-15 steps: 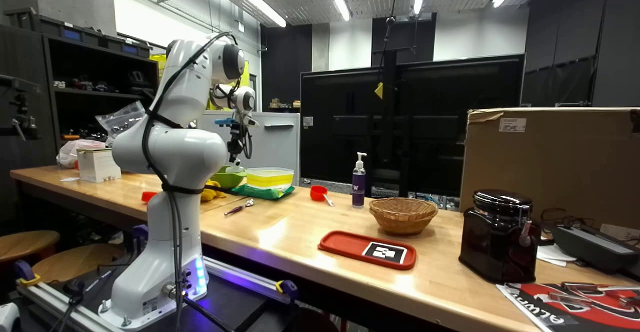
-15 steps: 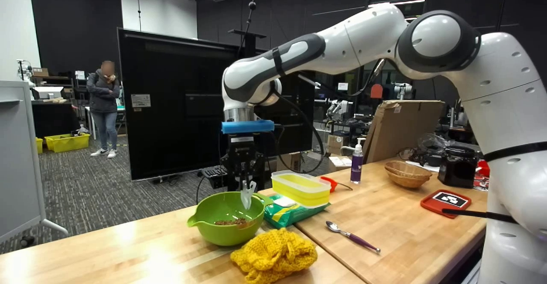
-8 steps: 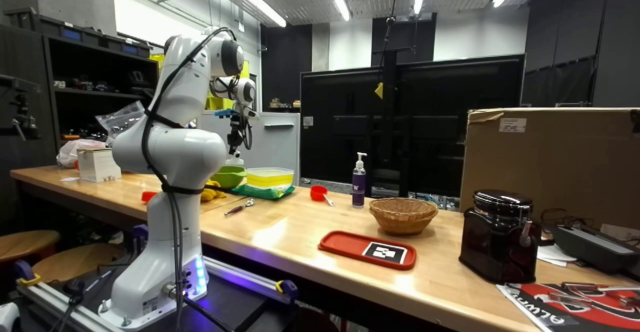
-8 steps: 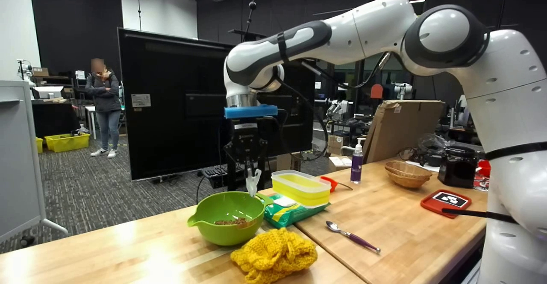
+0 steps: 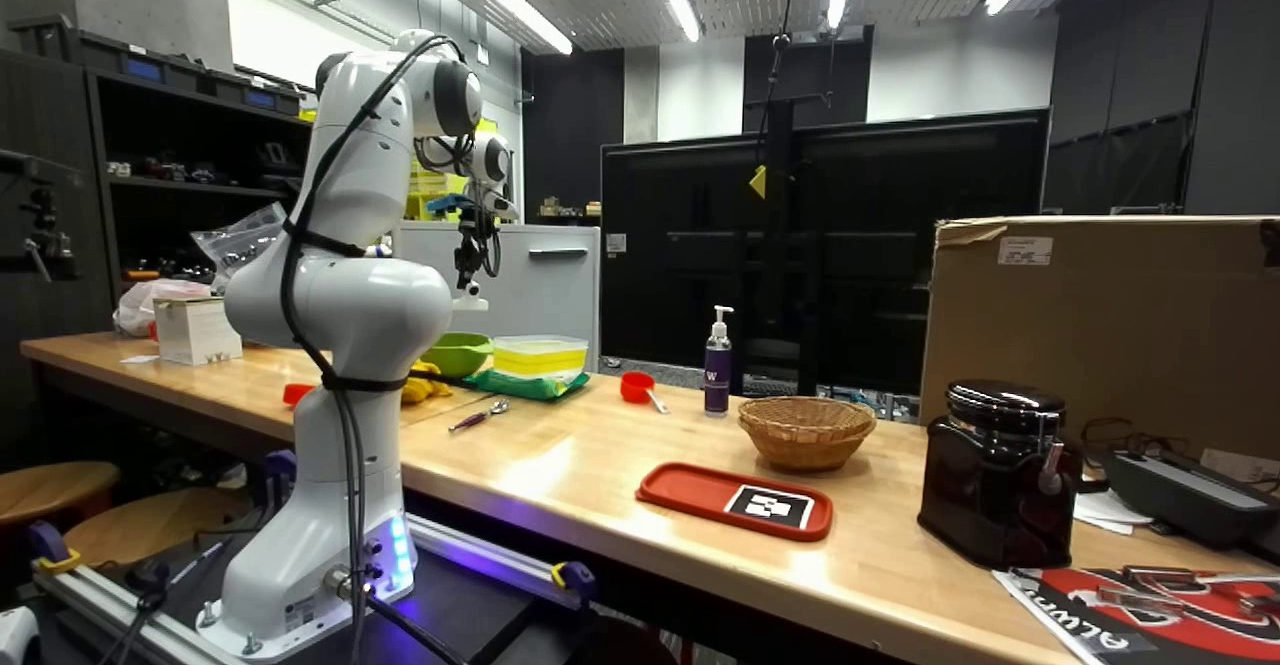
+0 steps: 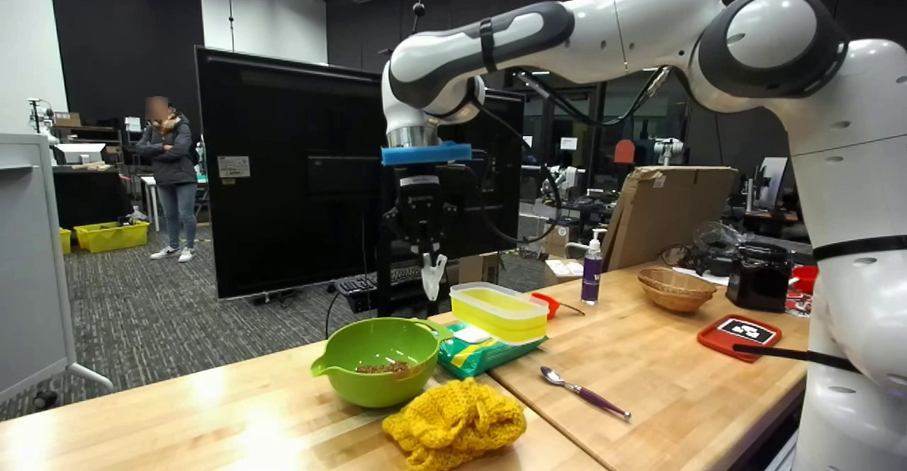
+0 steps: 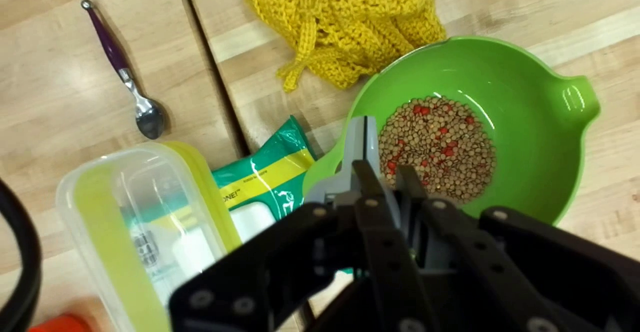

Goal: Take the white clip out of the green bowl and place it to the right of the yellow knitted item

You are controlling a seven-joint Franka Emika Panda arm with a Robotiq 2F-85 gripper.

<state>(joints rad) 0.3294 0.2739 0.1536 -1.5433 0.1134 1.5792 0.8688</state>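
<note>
My gripper [image 6: 427, 250] is shut on the white clip [image 6: 433, 280] and holds it in the air above the back right rim of the green bowl [image 6: 375, 392]. In the wrist view the clip [image 7: 356, 140] sticks out past the gripper [image 7: 386, 169], and its inner part is hidden by the fingers. The green bowl [image 7: 535, 122] holds brown lentil-like pieces with some red ones. The yellow knitted item [image 6: 457, 425] lies on the table in front of the bowl. It also shows in the wrist view [image 7: 345, 17] and partly in an exterior view [image 5: 425, 385].
A clear and yellow container [image 6: 499, 315] stands on a green packet [image 6: 482, 354] beside the bowl. A purple-handled spoon [image 6: 584, 391] lies to the right of the knitted item. A red scoop [image 6: 549, 304], pump bottle [image 6: 592, 273], basket [image 6: 677, 290] and red tray [image 6: 737, 336] are farther right.
My gripper has risen with the clip, from low over the bowl to higher above it, and has shifted a little right in an exterior view. The bowl and knitted item have not moved.
</note>
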